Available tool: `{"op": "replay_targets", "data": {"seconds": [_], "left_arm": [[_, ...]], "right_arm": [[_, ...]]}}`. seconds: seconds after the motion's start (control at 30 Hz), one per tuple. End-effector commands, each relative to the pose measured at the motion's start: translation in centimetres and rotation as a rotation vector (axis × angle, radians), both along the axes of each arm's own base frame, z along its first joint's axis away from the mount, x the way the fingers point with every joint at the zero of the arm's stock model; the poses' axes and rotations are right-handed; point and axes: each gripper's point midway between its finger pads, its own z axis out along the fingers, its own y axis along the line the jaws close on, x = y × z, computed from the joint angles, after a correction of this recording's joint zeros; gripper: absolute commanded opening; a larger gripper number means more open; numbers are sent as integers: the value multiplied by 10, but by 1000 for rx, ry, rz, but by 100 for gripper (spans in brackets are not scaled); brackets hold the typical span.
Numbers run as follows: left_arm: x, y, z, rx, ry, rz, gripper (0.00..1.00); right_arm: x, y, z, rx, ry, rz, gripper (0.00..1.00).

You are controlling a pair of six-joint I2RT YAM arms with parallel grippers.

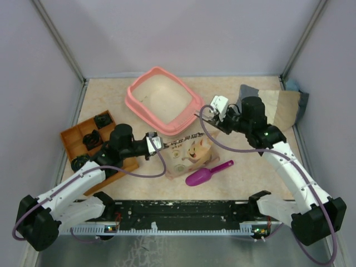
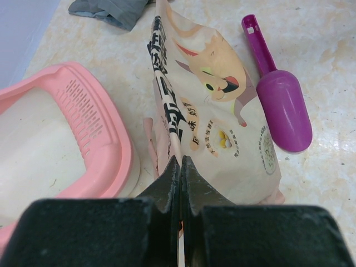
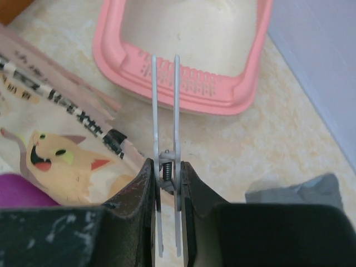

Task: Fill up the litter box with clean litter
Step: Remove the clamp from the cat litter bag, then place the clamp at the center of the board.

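The salmon-pink litter box (image 1: 135,103) (image 2: 105,139) (image 3: 183,94) stands at the back centre, and its pale floor shows. The clean litter is out of view. A beige cat-printed paper bag (image 1: 192,153) (image 2: 211,100) (image 3: 61,139) lies in front of the box. My left gripper (image 1: 153,143) (image 2: 181,161) is shut on the bag's top edge. My right gripper (image 1: 217,114) (image 3: 166,164) hangs to the right of the box. It is shut on a pair of silver spring-loaded snips (image 1: 218,104) (image 3: 165,100) whose two thin arms point toward the box rim.
A magenta scoop (image 1: 207,173) (image 2: 281,105) lies on the table just in front of the bag, toward its right. An orange compartmented tray (image 1: 71,138) with black parts sits at the left. A grey cloth (image 1: 295,89) (image 2: 105,11) (image 3: 300,192) and a brown sheet (image 1: 278,105) lie at the back right.
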Motion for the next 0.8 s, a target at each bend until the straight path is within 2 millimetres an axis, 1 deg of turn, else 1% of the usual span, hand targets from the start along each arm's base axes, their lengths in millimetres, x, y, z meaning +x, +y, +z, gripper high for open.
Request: {"op": "replay_targets", "data": {"seconds": [0.0,0.07,0.1,0.2,0.27,0.4,0.57,0.7,0.77], "left_arm": [[18,-7,69,-152,-193,39,0],[17,-7,69,-153,-193,39,0],[17,-7,70,-154,-194,39,0],[18,-7,72,-161,-188,46,0],[19,-7,73,-159,-184,51,0],[19,-8,72,-156,-169,55,0],[20,-8,72,-156,-163,59,0],[19,-7,74,-159,-166,61,0],[17,-7,74,-159,-164,56,0]], "right_arm": [[30,-12,45,314,14,-363,0],[37,-35,34,346,77,-563,0],[35,-43,28,353,100,-621,0],[27,-62,10,402,169,-784,0],[19,-76,-1,473,201,-900,0],[5,-113,-23,588,214,-1162,0],[-5,-136,-64,515,279,-1367,0],[-14,-158,-98,457,319,-1589,0],[-23,-174,-116,416,320,-1724,0]]}}
